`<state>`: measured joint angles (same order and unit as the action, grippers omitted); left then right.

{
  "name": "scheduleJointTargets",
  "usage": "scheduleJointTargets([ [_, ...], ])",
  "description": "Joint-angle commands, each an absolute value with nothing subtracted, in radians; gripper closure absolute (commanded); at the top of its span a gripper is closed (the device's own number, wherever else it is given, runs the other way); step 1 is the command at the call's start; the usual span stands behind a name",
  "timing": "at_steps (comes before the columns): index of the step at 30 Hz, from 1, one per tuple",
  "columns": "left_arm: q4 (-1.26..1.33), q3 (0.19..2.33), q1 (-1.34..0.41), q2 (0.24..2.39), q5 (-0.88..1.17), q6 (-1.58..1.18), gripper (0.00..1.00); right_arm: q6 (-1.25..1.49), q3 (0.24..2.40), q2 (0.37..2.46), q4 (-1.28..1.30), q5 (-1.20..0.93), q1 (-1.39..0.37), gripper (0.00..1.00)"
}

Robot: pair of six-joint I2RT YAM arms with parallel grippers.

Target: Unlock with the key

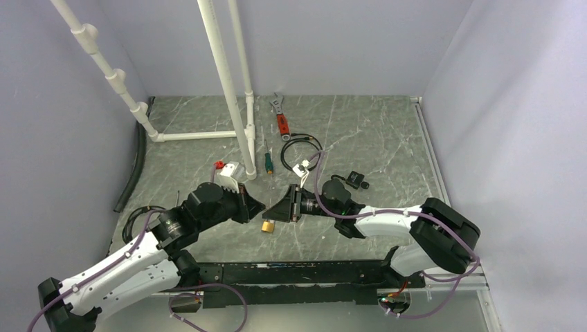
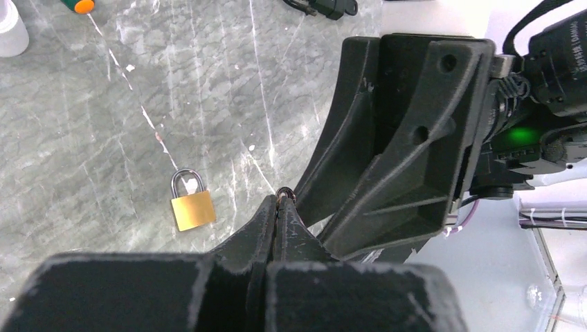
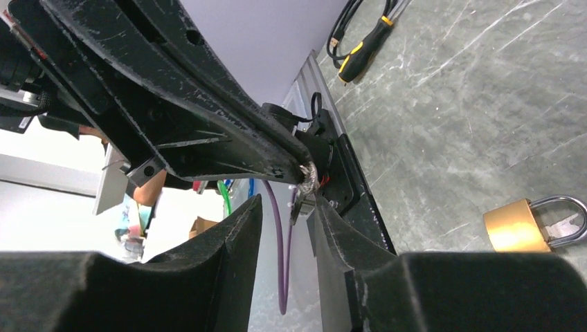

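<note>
Start from the brass padlock (image 1: 267, 226). It lies flat on the table (image 1: 374, 138), near the arm bases. Its shackle looks seated in the body, and nothing touches it.

Just beyond the padlock your two grippers meet tip to tip. Your left gripper (image 2: 280, 207) reaches in from the padlock's left with its fingers pressed together. A small metal piece sticks out of the pinch: that is the key (image 3: 306, 181), held off the table. Its head is buried in the grip and too small to make out.

Your right gripper (image 3: 284, 207) reaches in from the padlock's right with its fingers spread. The key's exposed end hangs in the gap between them, closer to one finger, and you cannot tell whether it touches that finger. Neither gripper is in contact with the padlock.

Farther back from the padlock, a green-handled screwdriver (image 1: 268, 162) lies beside the foot of a white pipe frame (image 1: 225, 76). A black cable loop (image 1: 301, 149) lies just right of the screwdriver. A small black object (image 1: 356, 180) sits beyond and to the right of the padlock, past the right wrist. Farthest from the padlock, near the back wall, lies a red-handled wrench (image 1: 280, 119).
</note>
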<state>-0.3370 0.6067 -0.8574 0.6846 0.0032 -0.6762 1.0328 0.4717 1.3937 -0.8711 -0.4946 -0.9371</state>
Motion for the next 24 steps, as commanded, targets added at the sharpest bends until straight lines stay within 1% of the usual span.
scheduleJointTargets([
  [1, -0.310, 0.586, -0.862, 0.646, 0.003, -0.698, 1.00, 1.046, 0.522, 1.417, -0.952, -0.473, -0.943, 0.65],
  [3, -0.315, 0.580, -0.861, 0.634, 0.002, -0.702, 1.00, 1.048, 0.531, 1.428, -0.948, -0.470, -0.945, 0.67],
  [4, -0.317, 0.578, -0.862, 0.631, -0.012, -0.702, 1.00, 1.048, 0.535, 1.429, -0.946, -0.468, -0.946, 0.70],
  [8, -0.321, 0.572, -0.861, 0.620, -0.033, -0.705, 1.00, 1.032, 0.559, 1.437, -0.902, -0.458, -0.953, 0.84],
  [11, -0.326, 0.572, -0.861, 0.618, -0.043, -0.706, 1.00, 1.022, 0.571, 1.433, -0.869, -0.452, -0.957, 0.99],
  [12, -0.328, 0.572, -0.861, 0.617, -0.046, -0.705, 1.00, 1.018, 0.572, 1.427, -0.851, -0.444, -0.958, 1.00],
  [22, -0.357, 0.572, -0.862, 0.606, -0.081, -0.701, 1.00, 0.968, 0.607, 1.386, -0.666, -0.411, -0.963, 1.00],
  [24, -0.369, 0.574, -0.861, 0.601, -0.092, -0.697, 0.93, 0.949, 0.614, 1.368, -0.623, -0.408, -0.963, 1.00],
])
